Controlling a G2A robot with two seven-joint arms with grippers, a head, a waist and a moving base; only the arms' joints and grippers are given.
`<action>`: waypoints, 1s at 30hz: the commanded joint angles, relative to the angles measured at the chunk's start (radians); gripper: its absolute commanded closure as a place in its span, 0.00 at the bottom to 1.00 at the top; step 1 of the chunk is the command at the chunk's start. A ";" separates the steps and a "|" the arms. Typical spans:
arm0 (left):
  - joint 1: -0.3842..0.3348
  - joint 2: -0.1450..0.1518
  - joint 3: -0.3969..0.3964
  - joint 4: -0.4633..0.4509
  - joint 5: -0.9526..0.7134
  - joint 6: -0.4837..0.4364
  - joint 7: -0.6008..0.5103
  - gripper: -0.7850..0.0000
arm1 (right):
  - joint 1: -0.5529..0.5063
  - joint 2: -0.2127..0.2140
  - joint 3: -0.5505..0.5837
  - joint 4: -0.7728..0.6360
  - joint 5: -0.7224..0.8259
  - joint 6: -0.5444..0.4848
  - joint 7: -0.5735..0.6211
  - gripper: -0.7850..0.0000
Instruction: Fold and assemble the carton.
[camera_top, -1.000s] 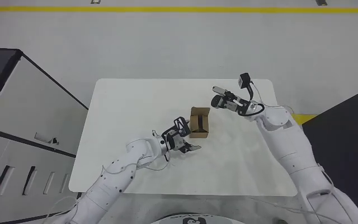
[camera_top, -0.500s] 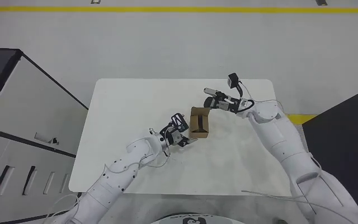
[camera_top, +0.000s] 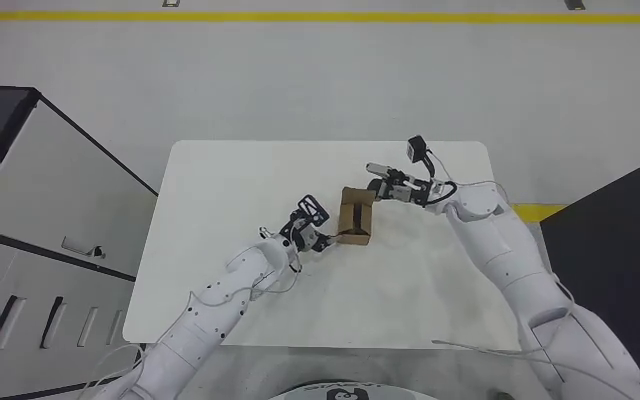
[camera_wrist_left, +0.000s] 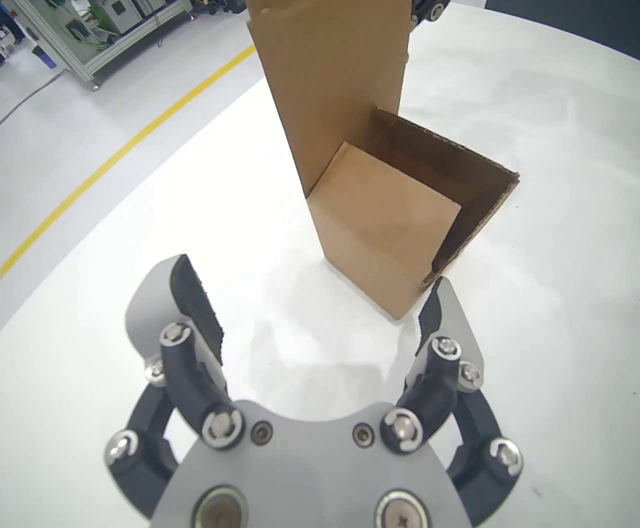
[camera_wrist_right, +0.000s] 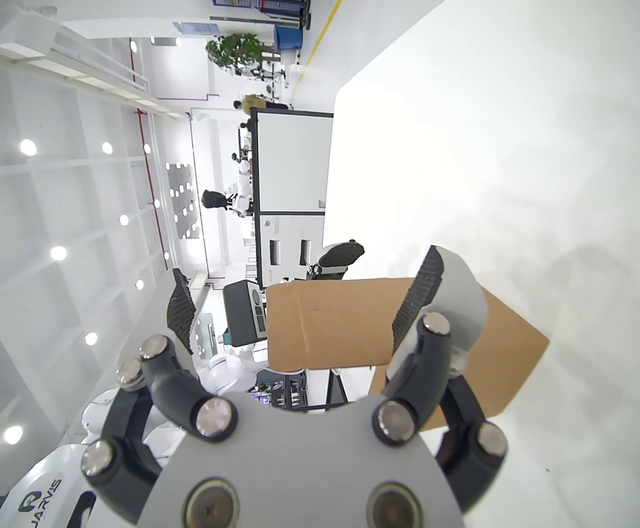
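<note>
**Carton (camera_top: 356, 213) upright on table (camera_top: 230, 200)**

Top view: it stands mid-table, with the left gripper (camera_top: 322, 240) and right gripper (camera_top: 378, 180) at opposite sides.

Left wrist view: the fingers are spread, one tip just beside the carton's near corner. Its hollow shows bare cardboard, and one flap (camera_wrist_left: 335, 75) stands tall.

Right wrist view: the fingers are apart astride that flap, possibly touching it.

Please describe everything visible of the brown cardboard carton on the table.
The brown cardboard carton is plain corrugated board, half-formed: an open box with one tall flap upright. It stands near the middle of the white table. The open left gripper is at a lower corner, the open right gripper beside the tall flap; contact is unclear.
</note>
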 joint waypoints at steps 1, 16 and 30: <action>0.003 -0.001 -0.003 -0.001 0.000 0.011 0.003 0.00 | -0.006 0.003 0.006 -0.005 -0.003 0.003 0.008 0.00; 0.021 -0.002 -0.050 -0.008 -0.007 0.067 0.007 0.00 | -0.066 0.027 0.043 -0.084 -0.050 0.055 0.069 0.00; -0.008 -0.011 -0.063 0.002 -0.011 0.070 0.015 0.00 | -0.121 0.045 0.061 -0.164 -0.089 0.096 0.125 0.00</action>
